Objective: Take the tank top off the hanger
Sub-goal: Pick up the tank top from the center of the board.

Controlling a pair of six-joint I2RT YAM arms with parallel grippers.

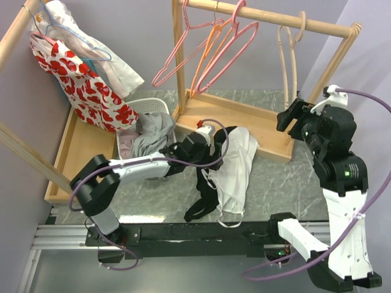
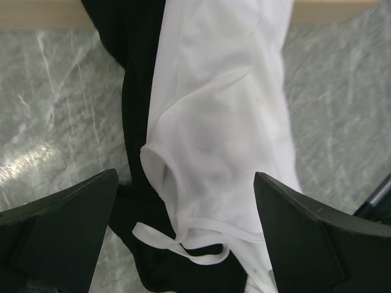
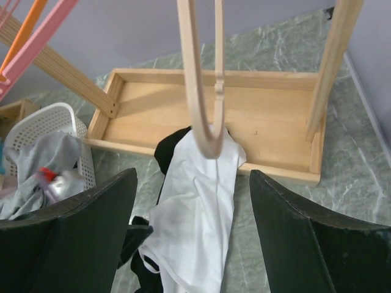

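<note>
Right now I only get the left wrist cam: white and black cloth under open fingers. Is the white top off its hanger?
Observer: Yes. The wooden hanger hangs bare on the rail. The white top lies on the table below it.
Operator: Where's the right arm?
Observer: The right gripper is up by that hanger, open and holding nothing.
Operator: Anything else near the cloth?
Observer: A white basket of clothes sits by the left end of the rack base, apart from the top.
</note>
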